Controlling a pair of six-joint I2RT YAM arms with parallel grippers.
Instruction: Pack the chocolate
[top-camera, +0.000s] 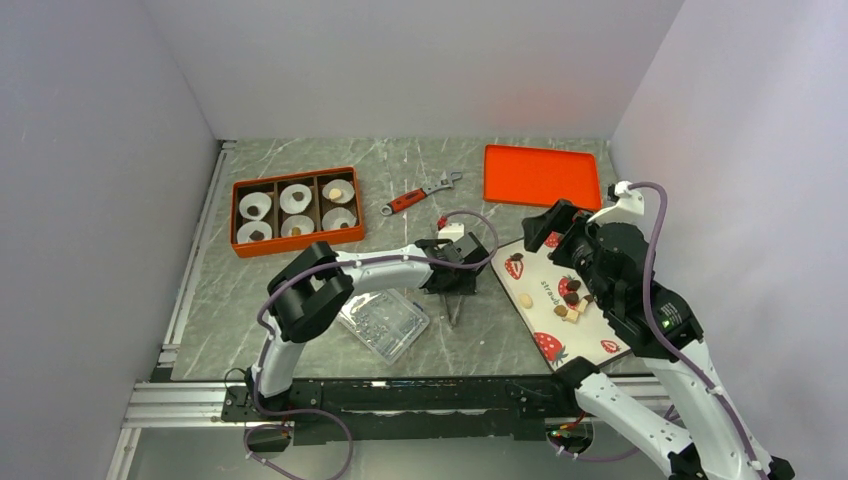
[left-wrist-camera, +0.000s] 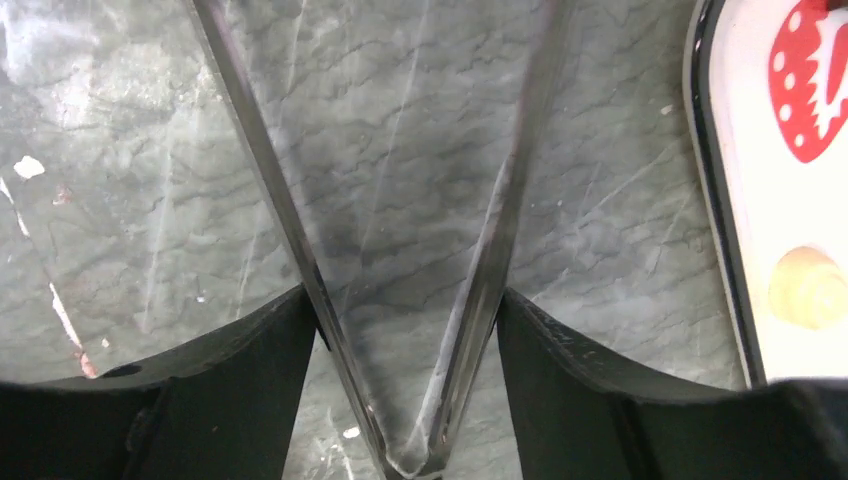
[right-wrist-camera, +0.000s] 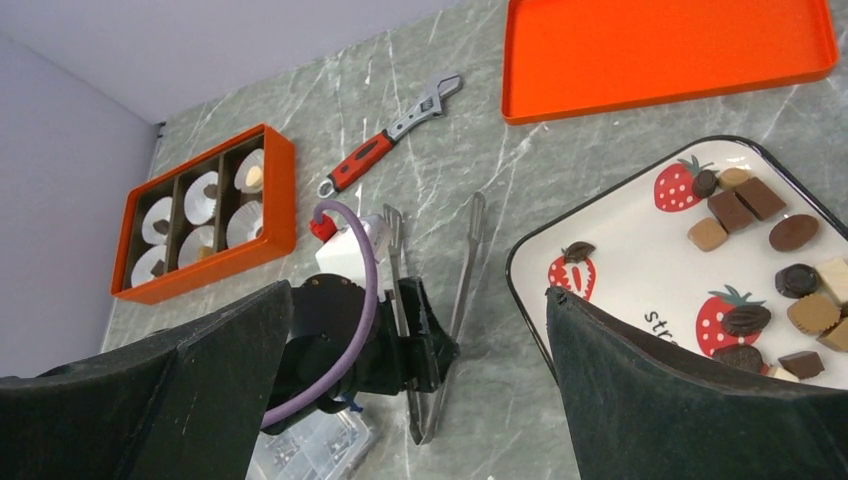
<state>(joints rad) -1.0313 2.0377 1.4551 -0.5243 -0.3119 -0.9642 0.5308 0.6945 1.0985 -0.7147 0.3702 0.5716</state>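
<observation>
Here's the chocolate, loose on the white strawberry-printed plate: tiny brown squares, dark rounds, tan and cream bits, bunched in two small clusters toward one end, with a lone dark piece beside a printed berry. One cream round lies flat on its own, just inside the plate's black rim and well apart from the rest. Over in the orange box, a tan piece sits in the far right paper cup, and small pieces show in several other cups.
</observation>
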